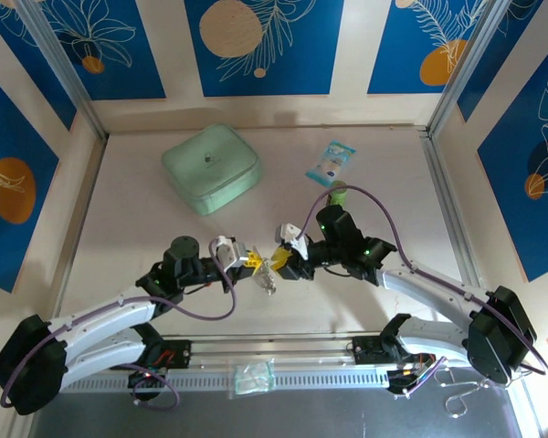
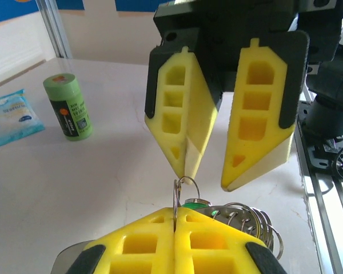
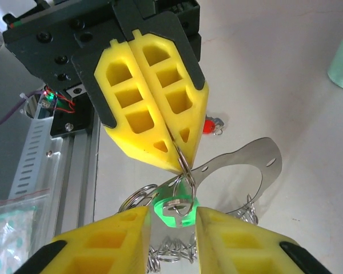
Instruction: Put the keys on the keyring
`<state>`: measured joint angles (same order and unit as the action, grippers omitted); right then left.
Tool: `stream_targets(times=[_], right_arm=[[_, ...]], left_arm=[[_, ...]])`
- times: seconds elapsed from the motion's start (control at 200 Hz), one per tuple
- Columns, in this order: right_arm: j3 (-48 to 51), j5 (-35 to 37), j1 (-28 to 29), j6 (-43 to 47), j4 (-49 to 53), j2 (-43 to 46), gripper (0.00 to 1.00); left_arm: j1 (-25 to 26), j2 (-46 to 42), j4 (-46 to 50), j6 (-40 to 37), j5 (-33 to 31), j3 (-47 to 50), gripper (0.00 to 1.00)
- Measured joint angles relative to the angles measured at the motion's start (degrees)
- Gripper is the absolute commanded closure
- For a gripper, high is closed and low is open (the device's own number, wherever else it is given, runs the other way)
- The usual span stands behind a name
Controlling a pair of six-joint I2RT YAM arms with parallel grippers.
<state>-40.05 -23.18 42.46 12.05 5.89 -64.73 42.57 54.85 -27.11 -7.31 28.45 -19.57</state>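
Right in front of the arms, mid-table, the two pincers meet nose to nose. The left pincer [image 2: 175, 220] is clamped tight, its yellow pads flat against each other, and it pinches a small wire ring [image 2: 187, 184] that stands up out of its tip. From the right wrist view that little loop runs down to the head of the green key [image 3: 162, 213].

The right pincer [image 2: 209, 178] is spread to a moderate gap and holds nothing. One of its fingertips [image 2: 184, 165] touches the top of the wire ring, while the other fingertip hangs clear to the side. The green key's head sits in the gap between the two fingers.

The keyring [image 3: 271, 165] hangs in the air by the green key, a pale thin hoop under the spot where the pincers meet. Its fringe of silvery loops [image 2: 252, 220] is bunched beside the left pincer. The hoop hangs clear of the table [image 1: 146, 210].

The red key [image 3: 210, 124] lies on the table by itself, past the left pincer and apart from the hoop.

Farther back a green cylinder [image 2: 68, 107] stands upright, with a blue-and-white sachet [image 2: 11, 117] just beside it. A mint-green pouch [image 1: 210, 169] rests toward the back left, well apart from the work.
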Motion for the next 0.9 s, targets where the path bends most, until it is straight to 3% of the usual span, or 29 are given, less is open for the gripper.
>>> stream_targets(times=[0.31, 0.825, 0.855, 0.9], right_arm=[[0.0, -0.92, -0.48, -1.97, -2.01, -0.76, 1.0], [0.0, -2.36, -0.59, -2.05, -1.95, -3.69, 1.0], [0.0, -2.38, -0.59, -2.05, -1.97, -3.63, 0.95], [0.0, -2.4, -0.59, -2.21, -1.97, -3.28, 0.78]], left_arm=[[0.0, 0.0, -1.05, -0.02, 0.02, 0.63, 1.0], [0.0, -0.17, -4.0, 0.42, 0.57, 1.86, 1.0], [0.0, -0.28, -4.0, 0.42, 0.68, 1.86, 1.0], [0.0, -0.42, -4.04, 0.44, 0.79, 1.86, 1.0]])
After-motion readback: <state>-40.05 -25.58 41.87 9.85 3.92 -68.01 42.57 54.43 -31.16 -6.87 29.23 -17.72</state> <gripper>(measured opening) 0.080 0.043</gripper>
